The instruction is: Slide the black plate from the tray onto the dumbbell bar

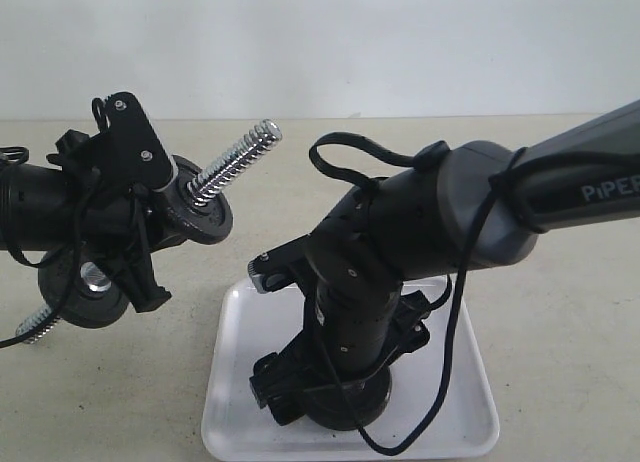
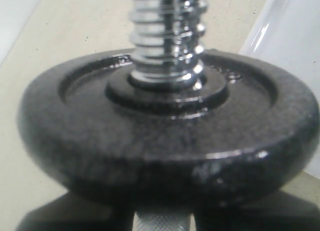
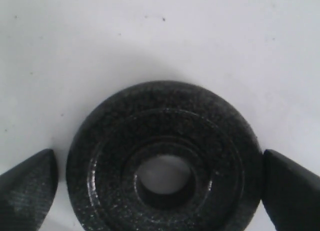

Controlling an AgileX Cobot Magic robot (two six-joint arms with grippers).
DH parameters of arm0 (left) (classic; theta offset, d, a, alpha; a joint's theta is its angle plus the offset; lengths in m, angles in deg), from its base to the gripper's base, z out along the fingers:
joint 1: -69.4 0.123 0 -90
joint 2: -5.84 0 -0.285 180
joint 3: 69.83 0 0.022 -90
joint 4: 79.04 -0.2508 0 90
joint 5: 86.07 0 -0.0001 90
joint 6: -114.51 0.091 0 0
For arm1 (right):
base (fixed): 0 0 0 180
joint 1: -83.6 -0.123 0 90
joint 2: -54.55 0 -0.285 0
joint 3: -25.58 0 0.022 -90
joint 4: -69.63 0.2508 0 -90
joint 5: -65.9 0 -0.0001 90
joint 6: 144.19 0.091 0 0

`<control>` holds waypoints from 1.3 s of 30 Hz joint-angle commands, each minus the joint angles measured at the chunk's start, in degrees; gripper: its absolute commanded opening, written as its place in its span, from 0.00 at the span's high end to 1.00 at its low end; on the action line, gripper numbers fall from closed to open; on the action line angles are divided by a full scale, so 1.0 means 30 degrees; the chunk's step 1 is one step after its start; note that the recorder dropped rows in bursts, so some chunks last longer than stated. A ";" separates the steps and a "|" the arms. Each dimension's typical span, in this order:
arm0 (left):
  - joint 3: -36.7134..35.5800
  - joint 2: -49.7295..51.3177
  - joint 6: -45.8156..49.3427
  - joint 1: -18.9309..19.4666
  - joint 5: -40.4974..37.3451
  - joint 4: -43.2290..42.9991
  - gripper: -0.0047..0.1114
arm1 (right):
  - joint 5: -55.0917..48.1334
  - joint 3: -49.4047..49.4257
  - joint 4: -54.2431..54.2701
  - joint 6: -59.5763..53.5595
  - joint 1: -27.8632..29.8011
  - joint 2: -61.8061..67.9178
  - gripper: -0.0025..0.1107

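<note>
The black plate (image 3: 165, 156) lies flat on the white tray (image 3: 150, 31), centre hole up. My right gripper (image 3: 160, 188) is open and straddles it, one finger (image 3: 27, 188) a little off its rim and the other at the opposite rim. From the exterior the right gripper (image 1: 330, 397) points down into the tray (image 1: 240, 382) and hides most of the plate (image 1: 372, 402). My left gripper (image 2: 162, 221) is shut on the dumbbell bar's knurled handle (image 2: 162, 223), behind a mounted disc (image 2: 165, 141). The bar's threaded end (image 1: 240, 160) points up and to the right, bare.
A second mounted disc (image 1: 90, 297) and the bar's other threaded end (image 1: 35, 324) hang low at the left. The right arm's cable (image 1: 440, 382) loops over the tray. Beige tabletop (image 1: 560, 342) surrounds the tray.
</note>
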 commanded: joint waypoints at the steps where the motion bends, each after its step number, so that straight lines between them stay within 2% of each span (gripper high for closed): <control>1: 0.0594 -0.0891 -0.0113 -0.0047 0.0126 0.0419 0.92 | 0.0076 0.0256 -0.0264 0.0026 0.0028 0.0549 0.06; 25: 0.0594 -0.0891 -0.0113 -0.0047 0.0164 0.0419 0.92 | -0.2404 0.0256 -0.0264 0.0184 0.0028 0.0549 0.06; 39: 0.0594 -0.0891 -0.0113 -0.0047 0.0164 0.0419 0.92 | -0.2283 0.0256 -0.0264 0.0259 0.0028 0.0549 0.06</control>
